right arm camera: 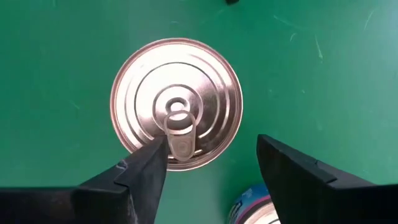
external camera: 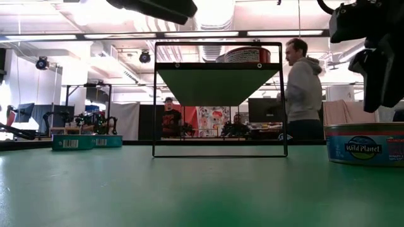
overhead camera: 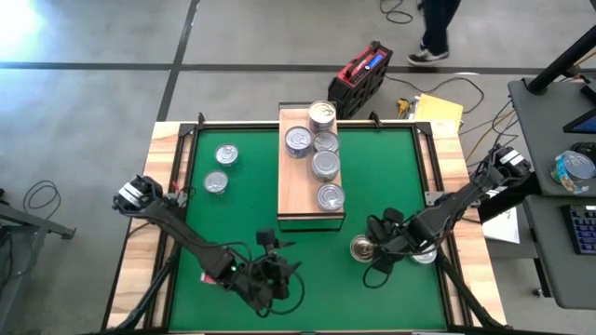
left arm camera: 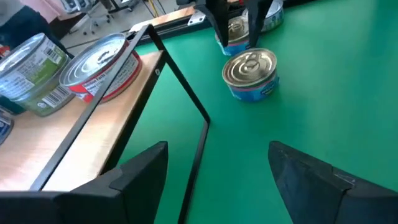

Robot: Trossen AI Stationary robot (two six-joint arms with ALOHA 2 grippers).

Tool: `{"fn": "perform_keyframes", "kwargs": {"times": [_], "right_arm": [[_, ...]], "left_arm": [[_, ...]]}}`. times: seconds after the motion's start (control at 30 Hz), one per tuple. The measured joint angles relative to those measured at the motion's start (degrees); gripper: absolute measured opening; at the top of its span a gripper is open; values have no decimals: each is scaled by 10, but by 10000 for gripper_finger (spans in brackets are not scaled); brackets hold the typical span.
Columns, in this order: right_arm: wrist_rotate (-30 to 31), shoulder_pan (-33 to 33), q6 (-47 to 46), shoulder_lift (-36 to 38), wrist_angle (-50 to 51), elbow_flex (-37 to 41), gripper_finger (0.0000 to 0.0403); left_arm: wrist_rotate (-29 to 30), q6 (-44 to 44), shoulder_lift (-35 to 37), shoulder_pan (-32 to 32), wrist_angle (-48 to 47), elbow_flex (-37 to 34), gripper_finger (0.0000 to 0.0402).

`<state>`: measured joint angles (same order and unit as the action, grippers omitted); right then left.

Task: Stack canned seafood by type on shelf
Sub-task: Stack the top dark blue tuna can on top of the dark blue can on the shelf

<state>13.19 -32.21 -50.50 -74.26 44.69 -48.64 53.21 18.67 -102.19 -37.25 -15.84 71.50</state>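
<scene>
The light-wood shelf (overhead camera: pixel 300 203) stands mid-table with several silver-lidded cans (overhead camera: pixel 325 165) in a row on it. A gold-lidded can (overhead camera: pixel 363 247) (left arm camera: pixel 250 73) (right arm camera: pixel 176 102) sits upright on the green mat, right of the shelf's near end. My right gripper (overhead camera: pixel 384 244) (right arm camera: pixel 211 168) hangs open above it. Its fingers (left arm camera: pixel 219 22) are above the edges of that can and a blue-labelled can (left arm camera: pixel 233 32) (right arm camera: pixel 252 208), with no touch showing. My left gripper (overhead camera: pixel 276 259) (left arm camera: pixel 217 180) is open near the shelf's near end, pointing toward the gold-lidded can.
Two more cans (overhead camera: pixel 221 167) sit on the mat left of the shelf, and another (overhead camera: pixel 426 255) lies under my right arm. The shelf's dark frame (left arm camera: pixel 186 93) runs close past my left gripper. A red case (overhead camera: pixel 363 74) lies beyond the far edge. A person (external camera: pixel 303 88) stands behind the table.
</scene>
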Motion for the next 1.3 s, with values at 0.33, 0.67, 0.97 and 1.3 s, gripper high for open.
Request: {"fn": "perform_keyframes", "kwargs": {"times": [0.33,0.67,0.97,1.3], "right_arm": [[3,-2,99,0,4,0,129],[4,-17,152,-11,66,7,13],[17,-24,156,-57,38,10,9],[18,-24,174,-79,-79,10,9]], "left_arm": [[2,26,0,-9,3,1,261],[3,43,0,-11,3,0,261],[3,44,0,-11,-2,0,261],[2,53,1,-11,-1,0,261]]}}
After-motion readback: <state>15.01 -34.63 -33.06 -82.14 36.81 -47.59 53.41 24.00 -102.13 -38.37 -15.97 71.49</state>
